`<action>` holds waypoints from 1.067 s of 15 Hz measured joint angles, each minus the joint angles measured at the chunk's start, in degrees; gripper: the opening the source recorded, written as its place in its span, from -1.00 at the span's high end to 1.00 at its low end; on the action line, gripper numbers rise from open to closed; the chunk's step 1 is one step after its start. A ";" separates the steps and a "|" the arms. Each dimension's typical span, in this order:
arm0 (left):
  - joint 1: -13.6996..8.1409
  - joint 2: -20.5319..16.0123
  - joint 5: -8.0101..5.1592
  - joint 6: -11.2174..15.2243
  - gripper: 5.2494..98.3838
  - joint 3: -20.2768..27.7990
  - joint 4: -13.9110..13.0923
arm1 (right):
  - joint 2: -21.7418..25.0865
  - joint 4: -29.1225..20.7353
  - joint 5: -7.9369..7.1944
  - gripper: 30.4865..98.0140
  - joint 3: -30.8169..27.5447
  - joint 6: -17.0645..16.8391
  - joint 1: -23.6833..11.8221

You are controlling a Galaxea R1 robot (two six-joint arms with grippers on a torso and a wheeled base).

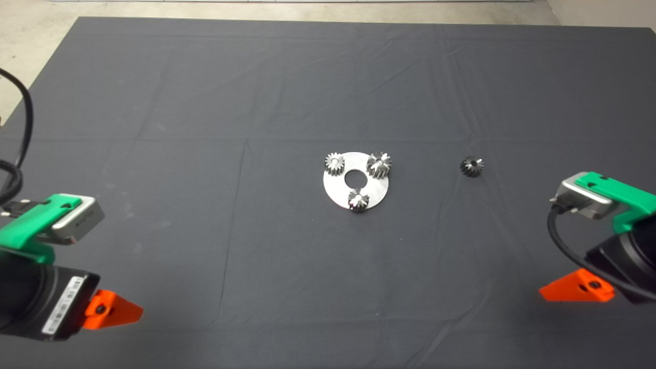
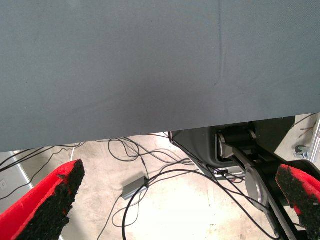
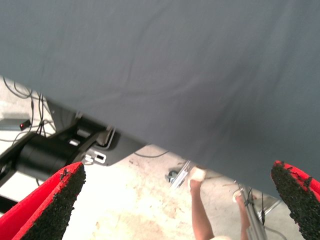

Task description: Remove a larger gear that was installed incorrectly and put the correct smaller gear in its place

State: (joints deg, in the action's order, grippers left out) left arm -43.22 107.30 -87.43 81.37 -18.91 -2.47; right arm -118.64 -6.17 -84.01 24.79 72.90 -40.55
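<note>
From above, the larger gear [image 1: 379, 164] sits on the round plate [image 1: 375, 195], the smaller gear [image 1: 471, 166] well apart on the mat. Left wrist: left tool [image 2: 175, 200] gapes wide, empty. Right wrist: right tool [image 3: 177, 202] likewise. Risk: grabbing a neighbouring gear.

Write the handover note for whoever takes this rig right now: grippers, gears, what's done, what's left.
Left gripper: parked at the mat's lower left edge, fingers open, holding nothing.
Right gripper: parked at the lower right edge, open, holding nothing.
Round metal plate sits mid-mat with three gears on it: the larger gear at its far right, a pale silver gear at its far left, a small shiny gear at its near edge.
The smaller gear lies alone on the mat, right of the plate.
Done: nothing yet.
Left: lift the larger gear off, then fit the smaller gear in its place.
</note>
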 measured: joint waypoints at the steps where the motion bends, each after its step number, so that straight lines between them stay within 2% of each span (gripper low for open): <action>1: 0.00 0.00 0.00 0.00 -1.00 0.00 0.01 | -0.43 1.16 -0.01 -1.00 2.71 -2.71 1.13; 3: -0.02 0.00 0.00 -0.01 -1.00 0.00 -0.02 | -2.90 6.69 -0.09 -1.00 8.83 -6.37 4.95; 5: -0.01 0.01 0.00 -0.01 -1.00 0.00 -0.09 | -6.64 12.02 -0.11 -1.00 12.33 -8.75 8.05; 8: -0.02 0.05 0.02 -0.02 -1.00 0.00 -0.07 | -13.63 17.78 0.68 -1.00 18.20 -11.57 9.55; 10: -0.02 0.05 -0.02 -0.04 -1.00 0.00 -0.09 | -18.02 23.67 0.85 -1.00 22.34 -12.74 10.43; 11: -0.02 0.07 0.00 -0.06 -1.00 0.00 -0.07 | -19.39 25.66 1.10 -1.00 22.64 -12.95 11.19; 14: -0.02 0.13 -0.02 -0.06 -1.00 0.00 -0.09 | -21.22 33.55 1.37 -1.00 23.95 -13.33 14.76; 16: -0.02 0.15 0.00 -0.06 -1.00 0.06 -0.09 | -22.01 36.14 1.26 -1.00 25.12 -13.59 16.13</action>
State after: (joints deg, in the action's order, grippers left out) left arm -43.24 107.45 -87.43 81.31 -18.85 -2.56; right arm -140.65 29.97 -82.75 49.92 59.31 -24.41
